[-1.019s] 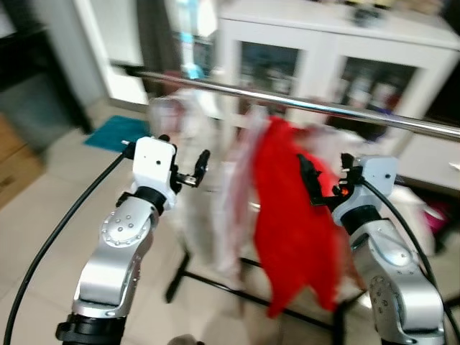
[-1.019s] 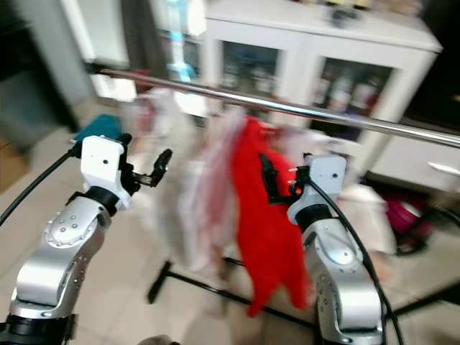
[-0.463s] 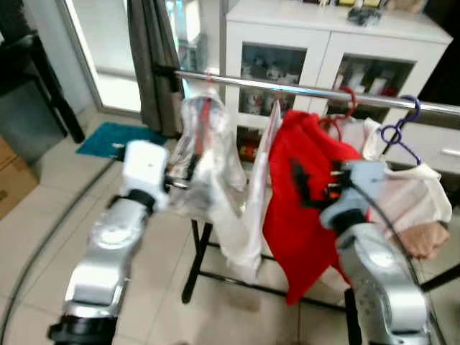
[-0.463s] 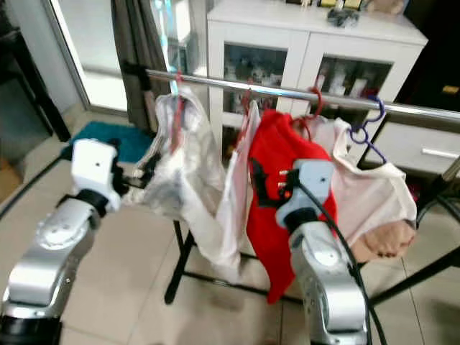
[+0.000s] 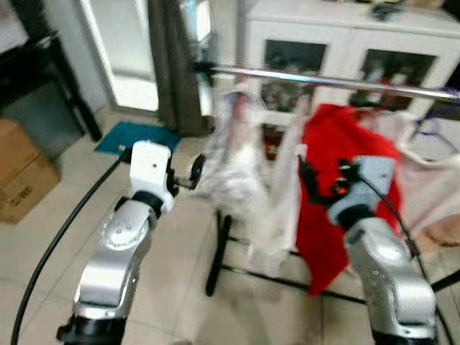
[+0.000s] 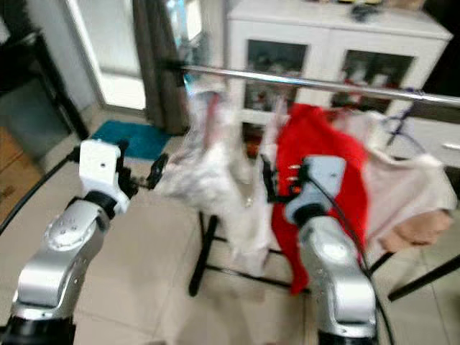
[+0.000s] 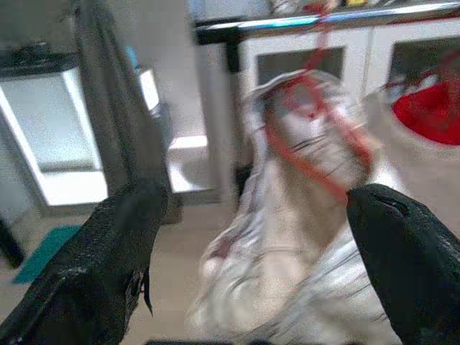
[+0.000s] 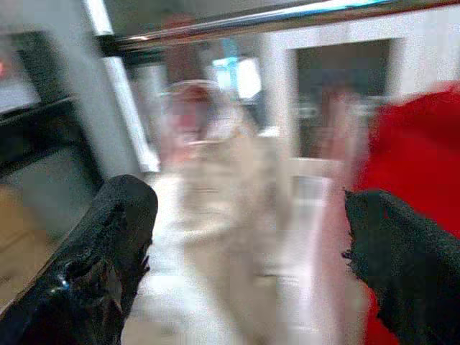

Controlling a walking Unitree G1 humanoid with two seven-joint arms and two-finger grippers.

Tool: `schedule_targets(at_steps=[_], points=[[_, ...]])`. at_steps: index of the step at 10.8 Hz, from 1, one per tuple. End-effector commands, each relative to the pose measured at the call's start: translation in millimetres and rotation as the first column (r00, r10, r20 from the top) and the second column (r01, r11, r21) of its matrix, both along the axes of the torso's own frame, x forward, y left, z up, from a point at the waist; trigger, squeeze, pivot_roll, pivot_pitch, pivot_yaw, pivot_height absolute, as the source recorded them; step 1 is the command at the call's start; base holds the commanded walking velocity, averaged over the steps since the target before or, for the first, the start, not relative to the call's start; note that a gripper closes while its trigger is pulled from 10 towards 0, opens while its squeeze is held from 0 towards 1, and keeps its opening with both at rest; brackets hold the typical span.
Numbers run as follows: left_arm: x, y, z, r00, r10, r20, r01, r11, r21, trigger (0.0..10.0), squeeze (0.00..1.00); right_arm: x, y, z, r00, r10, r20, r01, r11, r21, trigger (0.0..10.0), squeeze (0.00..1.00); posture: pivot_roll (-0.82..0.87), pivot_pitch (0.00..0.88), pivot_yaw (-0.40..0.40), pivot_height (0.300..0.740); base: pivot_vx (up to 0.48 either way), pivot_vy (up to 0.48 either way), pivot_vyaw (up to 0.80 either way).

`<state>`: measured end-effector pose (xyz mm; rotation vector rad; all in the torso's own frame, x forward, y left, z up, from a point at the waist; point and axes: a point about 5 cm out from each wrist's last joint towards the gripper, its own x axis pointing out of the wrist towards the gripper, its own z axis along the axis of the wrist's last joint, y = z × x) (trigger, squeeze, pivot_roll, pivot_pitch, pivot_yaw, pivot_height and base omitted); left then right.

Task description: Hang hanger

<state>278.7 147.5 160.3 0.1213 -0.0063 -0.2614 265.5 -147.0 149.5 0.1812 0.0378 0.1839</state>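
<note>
On the far left a cardboard box (image 5: pixel 25 176) sits on the floor, and I cannot see what is inside it. A teal mat (image 5: pixel 136 135) lies near the dark curtain (image 5: pixel 172 65).

The left gripper (image 5: pixel 188 175) is held up in front of the clothes rail (image 5: pixel 323 77), with its two black fingers (image 7: pixel 108 266) spread wide and nothing between them. Just past it hangs a pale garment (image 5: pixel 241 169) on a red hanger (image 7: pixel 316 136) — that hanger already hooks over the rail, near its left end. So the hanger seems to be up already.

Next along is another pale garment, then a red one (image 5: pixel 334 187), also hanging from the rail. The right gripper (image 5: pixel 310 182) is up in front of it, fingers (image 8: pixel 104 244) spread wide too, holding nothing. Further right hang a pale pink garment (image 6: pixel 413 194) and a purple hanger (image 5: pixel 431 129).

What could go wrong? The pictures are blurry, so I think the robot is moving. If it sways while the grippers are this near the clothes, a finger could catch the thin pale cloth and tug the red hanger off the rail — or push the rack itself.

Behind it all stands a white cabinet (image 5: pixel 338 29) with glass doors. Small things sit on its shelves, too blurry to name.
</note>
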Motion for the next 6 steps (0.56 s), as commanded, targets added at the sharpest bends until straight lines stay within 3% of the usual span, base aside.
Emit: schedule_targets(at_steps=[1,2,3,4,5,6], points=[[2.4,-9.2,0.7,0.998,-0.064,-0.012,0.064,0.998,0.012,10.0,0.0,1.9,-8.8,9.9,0.998,-0.054,0.031,0.054,0.998,-0.022,10.0,0.0,-0.11,0.0,0.048,0.74,0.0,0.0,0.0],[2.4,-12.3,-4.6,0.995,-0.096,-0.028,0.096,0.995,0.021,10.0,0.0,1.1,-13.6,6.5,0.994,-0.111,0.021,0.111,0.994,0.011,10.0,0.02,-0.11,0.0,0.049,0.74,0.0,0.0,0.0],[0.6,-14.8,-8.7,0.994,-0.11,-0.023,0.112,0.992,0.065,10.0,0.0,-2.7,-18.2,1.2,0.988,-0.155,0.01,0.155,0.988,0.007,10.0,0.23,-0.1,0.0,0.042,0.74,0.0,0.0,0.0],[1.1,-15.1,-5.9,0.996,-0.091,-0.019,0.092,0.994,0.066,10.0,0.0,-5.5,-20.3,-0.1,0.98,-0.197,0.009,0.197,0.98,0.02,10.0,0.45,-0.1,0.0,0.045,0.74,0.0,0.0,0.0],[2.9,-13.2,-3.1,0.998,-0.053,-0.021,0.054,0.998,0.03,10.0,0.0,-6.1,-21.5,3.0,0.967,-0.246,0.062,0.248,0.968,-0.026,10.0,0.64,-0.1,0.0,0.036,0.74,0.0,0.0,0.0],[7.2,-14.8,0.3,0.998,-0.057,-0.001,0.057,0.998,0.01,10.0,0.0,-3.8,-21.0,4.0,0.956,-0.281,0.083,0.282,0.959,-0.003,10.0,0.65,-0.11,0.0,0.024,0.74,0.0,0.0,0.0]])
